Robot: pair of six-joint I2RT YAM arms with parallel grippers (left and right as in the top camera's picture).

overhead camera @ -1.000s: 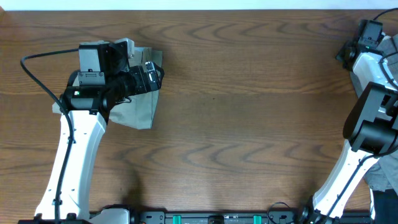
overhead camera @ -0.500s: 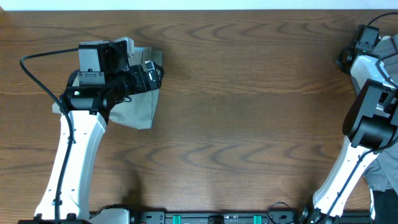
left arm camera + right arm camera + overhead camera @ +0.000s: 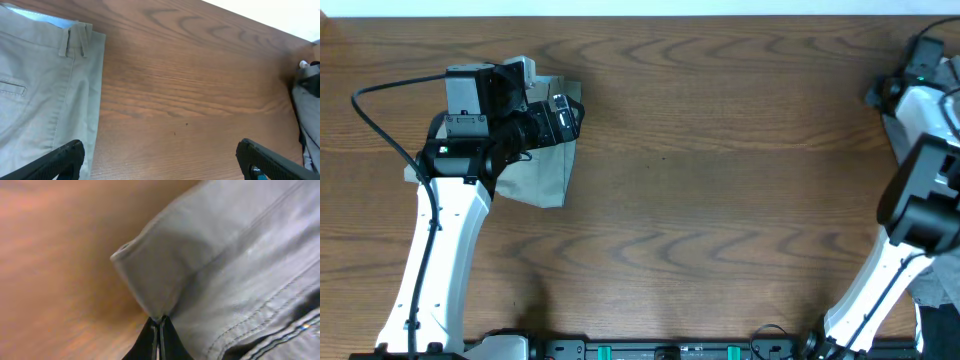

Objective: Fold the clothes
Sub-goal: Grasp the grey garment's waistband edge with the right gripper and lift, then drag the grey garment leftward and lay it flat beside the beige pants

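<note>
At the right pincer (image 3: 159, 339): closed within the last second from roughly half open, tips now meeting on a stitched corner fold of the grey trousers (image 3: 225, 265), cloth bunched right at the tips. Reads as a grip taken, though how much fabric sits between the tips cannot be told. Seen from overhead, shifted a little further toward the far right edge of the worktop (image 3: 720, 200), with more grey cloth showing at the near right corner. Probably means 1 pair caught and ready to be drawn inward and spread; no fold begun on it yet.

At the left pincer (image 3: 161, 159): no change, spread as wide as before and gripping nothing, hanging over the khaki trousers (image 3: 40, 100). Those lying flat at the far left of the worktop, seemingly folded into a compact stack already, waistband and belt loop uppermost, well apart from the grey pair.
</note>
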